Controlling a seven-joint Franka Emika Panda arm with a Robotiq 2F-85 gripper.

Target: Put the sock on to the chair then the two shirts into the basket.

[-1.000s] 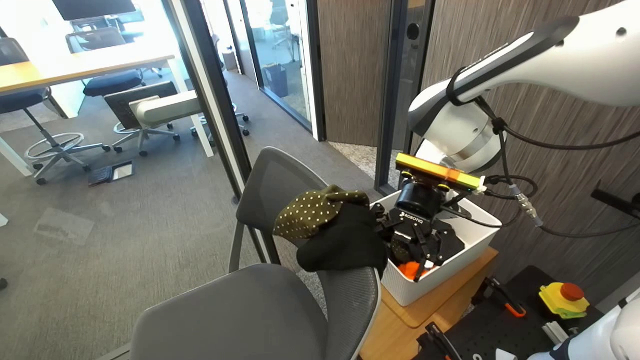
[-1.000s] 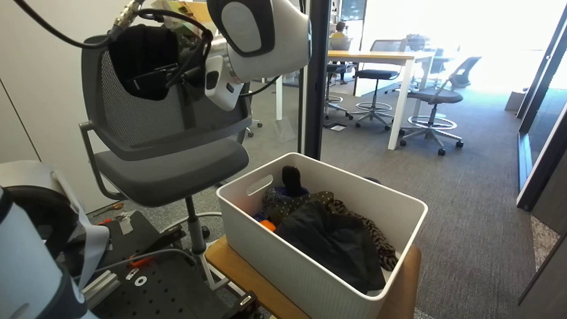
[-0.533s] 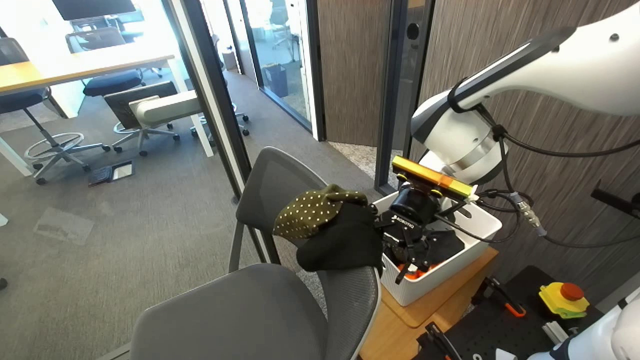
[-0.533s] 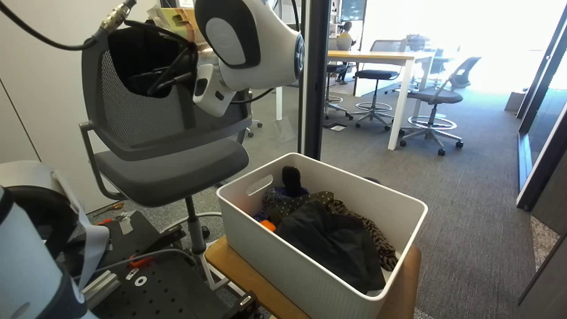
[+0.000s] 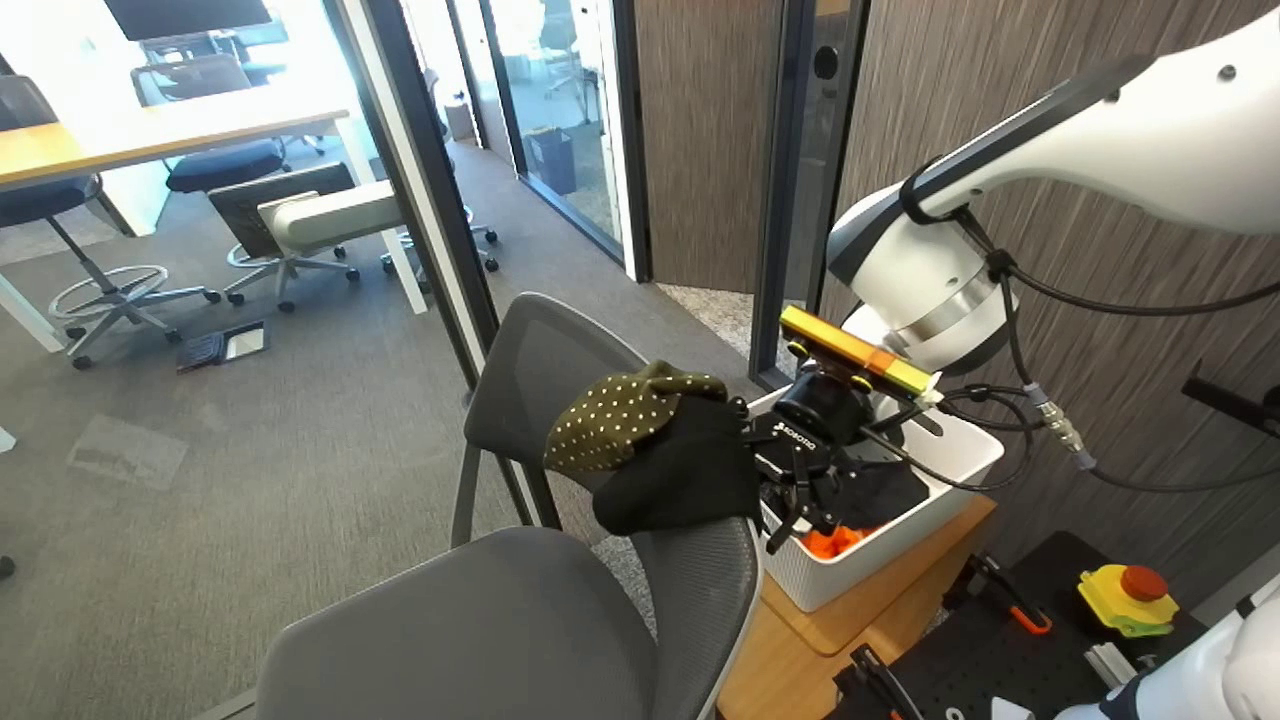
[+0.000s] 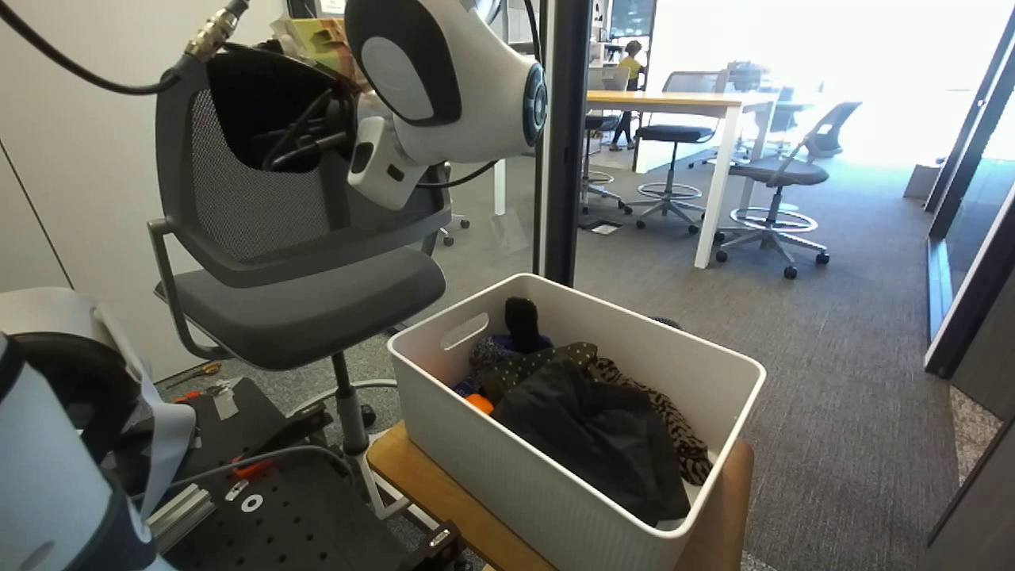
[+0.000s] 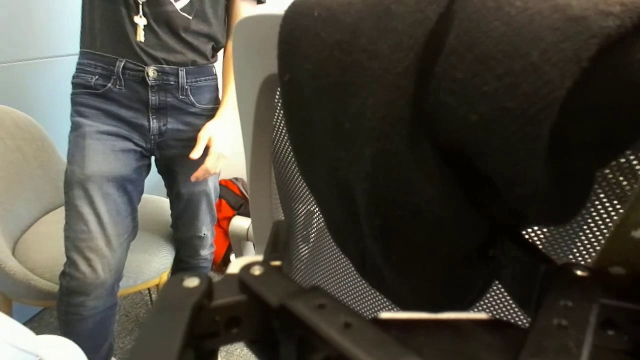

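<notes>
Office interior: grey carpet (image 6: 864, 333), dark-framed glass partition (image 5: 430, 210), brown wood-grain panelling (image 5: 710, 140). Principal item: black cloth (image 5: 680, 480), soft, matte, rumpled, draped over the top of the back of a grey office chair (image 5: 460, 620) with mesh back and padded seat; in the wrist view it hung in loose folds against the mesh. Touching it on the same chair back lay a bunched olive-green cloth with white polka dots (image 5: 612, 422). Black Robotiq gripper (image 5: 757, 476): fingers stood wide apart, pointed at the chair back just beside the black cloth; whether they touched it could not be told. Near the chair stood a white ribbed plastic basket (image 6: 476, 460), open-topped, on a light-brown wooden stand (image 6: 420, 469). Contents: charcoal-black garment (image 6: 587, 436), crumpled; leopard-print cloth (image 6: 683, 434) along its far side; dotted olive cloth (image 6: 539, 366); small bright orange piece (image 6: 479, 403). Beyond the chair, in the wrist view, stood a person (image 7: 142, 135) in black T-shirt and blue jeans.
</notes>
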